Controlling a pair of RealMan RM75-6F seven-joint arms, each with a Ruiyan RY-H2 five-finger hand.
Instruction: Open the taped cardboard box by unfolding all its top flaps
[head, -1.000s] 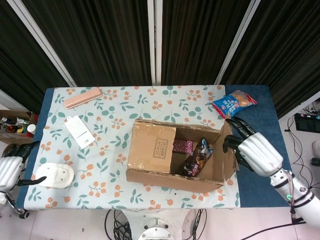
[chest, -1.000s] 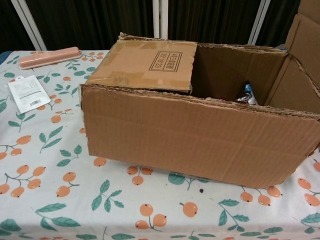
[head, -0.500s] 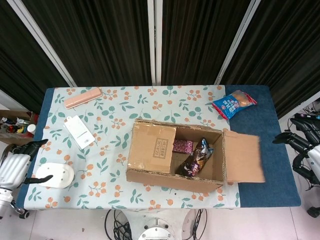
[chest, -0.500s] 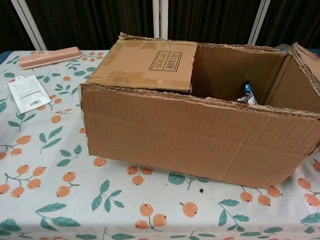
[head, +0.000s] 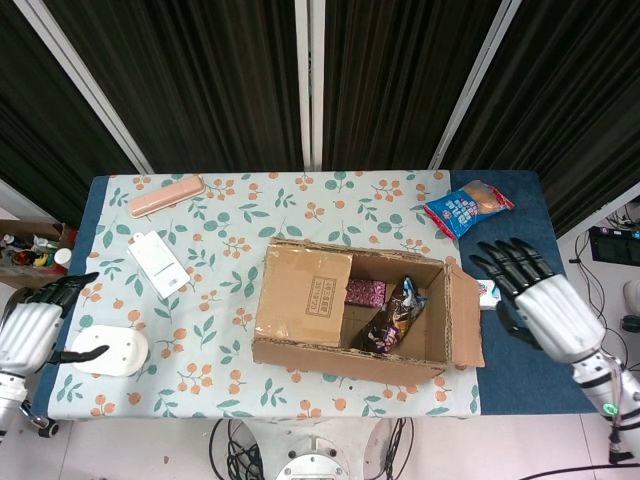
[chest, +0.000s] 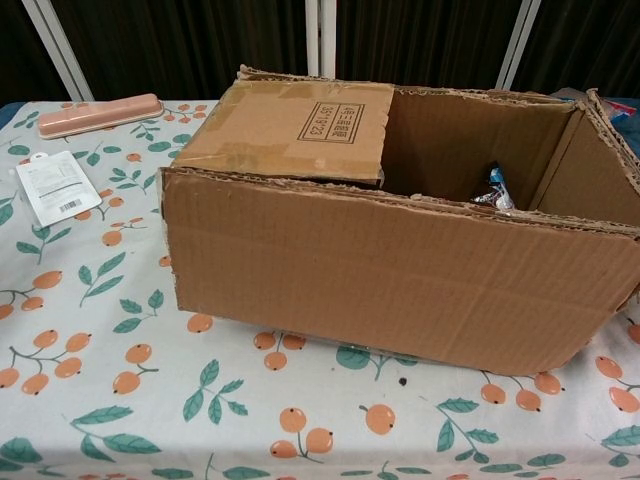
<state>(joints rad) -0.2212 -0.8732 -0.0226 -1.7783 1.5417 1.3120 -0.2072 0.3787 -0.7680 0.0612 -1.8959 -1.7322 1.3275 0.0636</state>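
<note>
The right hand had its fingers spread apart and empty, hovering over the blue table edge just beside the cardboard box, not touching it. The left hand sat well apart at the table's left edge, fingers loosely spread and holding nothing, near a white round object.

The box lay mid-table. Its right flap hung outward past the right wall, only partly folded down; the left flap lay flat over the left half of the opening, tape traces on it. Snack packets showed inside.

Judged from this, the step in hand was the closed left flap. To do it well, the fingers should hook under its free inner edge at the middle, then lift and swing it outward in an arc about its hinge, while the other hand steadied the box wall so the carton did not slide on the patterned cloth. A pull too low risked tipping the box.
</note>
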